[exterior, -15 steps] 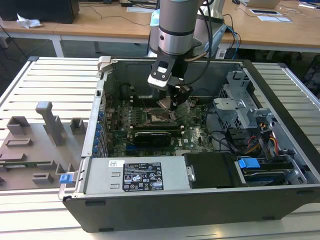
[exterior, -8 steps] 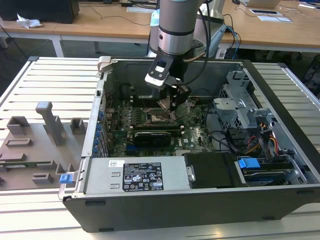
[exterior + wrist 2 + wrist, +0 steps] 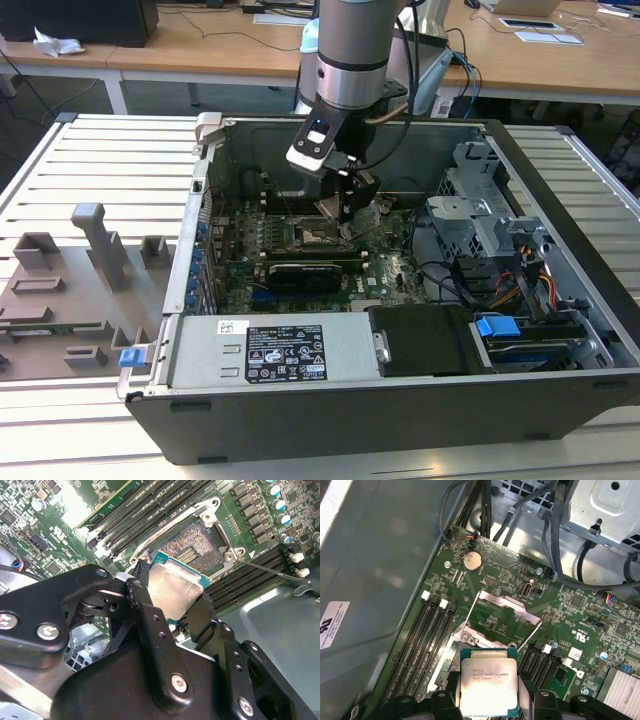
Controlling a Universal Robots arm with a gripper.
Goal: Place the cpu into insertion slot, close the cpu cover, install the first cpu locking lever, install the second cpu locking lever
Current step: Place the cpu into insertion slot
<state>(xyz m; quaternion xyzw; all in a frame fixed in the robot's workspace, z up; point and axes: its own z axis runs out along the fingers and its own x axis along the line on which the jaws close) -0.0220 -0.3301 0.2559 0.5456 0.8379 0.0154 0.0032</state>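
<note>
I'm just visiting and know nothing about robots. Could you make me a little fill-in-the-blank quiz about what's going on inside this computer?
1. The gripper is ____ on the small square chip.
2. The socket is ____, with its pins showing.
3. The socket's metal cover is swung ____.
Missing words: shut; empty; open.

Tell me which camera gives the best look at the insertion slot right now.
The second wrist view: the insertion slot lies open with its contacts bare, just beyond the cpu held in the pincer. In the first wrist view the cpu hides most of it. The exterior view shows it as a small dark square.
</note>
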